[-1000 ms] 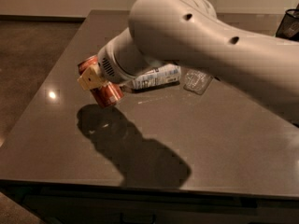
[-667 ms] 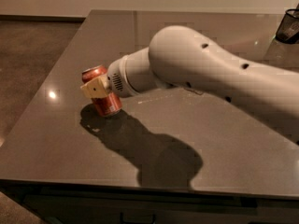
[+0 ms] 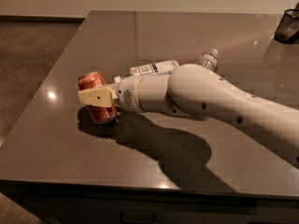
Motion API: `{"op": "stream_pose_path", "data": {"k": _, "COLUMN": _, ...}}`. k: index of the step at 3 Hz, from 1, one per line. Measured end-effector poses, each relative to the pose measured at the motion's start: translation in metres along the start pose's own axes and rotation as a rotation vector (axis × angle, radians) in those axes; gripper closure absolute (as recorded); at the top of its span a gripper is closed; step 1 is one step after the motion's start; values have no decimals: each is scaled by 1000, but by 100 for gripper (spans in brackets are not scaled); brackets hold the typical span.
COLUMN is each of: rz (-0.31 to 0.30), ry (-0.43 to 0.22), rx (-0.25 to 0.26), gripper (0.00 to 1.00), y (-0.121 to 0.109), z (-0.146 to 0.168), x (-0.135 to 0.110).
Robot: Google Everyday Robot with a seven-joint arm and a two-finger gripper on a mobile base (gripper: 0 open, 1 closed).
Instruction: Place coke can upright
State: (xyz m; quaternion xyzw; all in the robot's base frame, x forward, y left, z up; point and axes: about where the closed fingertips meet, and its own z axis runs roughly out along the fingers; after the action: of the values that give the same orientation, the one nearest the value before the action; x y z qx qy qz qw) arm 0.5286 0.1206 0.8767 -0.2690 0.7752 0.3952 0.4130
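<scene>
The red coke can [image 3: 96,97] is at the left of the dark table [image 3: 140,36], standing nearly upright with its base at or just above the surface. My gripper [image 3: 96,97] reaches in from the right and is shut on the can's middle, with one cream finger [image 3: 96,97] across its front. The white arm covers much of the table's middle.
A white-labelled plastic bottle [image 3: 154,68] lies on its side behind the arm. A clear plastic bottle [image 3: 209,59] lies to its right. A black mesh holder [image 3: 288,27] stands at the far right corner. The table's left edge is close to the can.
The arm has come down and the can in the gripper has turned from tilted in the air to nearly upright at the table surface.
</scene>
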Motion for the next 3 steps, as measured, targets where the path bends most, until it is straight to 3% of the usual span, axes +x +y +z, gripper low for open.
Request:
{"op": "stream_pose_path", "data": {"k": 1, "rz": -1, "ry": 0, "rx": 0, "gripper": 99, "y": 0, "z": 0, "x": 0}}
{"op": "stream_pose_path", "data": {"k": 2, "rz": -3, "ry": 1, "rx": -2, "gripper": 80, "y": 2, "z": 1, "x": 0}}
{"op": "stream_pose_path", "data": {"k": 3, "rz": -7, "ry": 3, "rx": -5, "gripper": 47, "y": 5, "z": 2, "x": -1}}
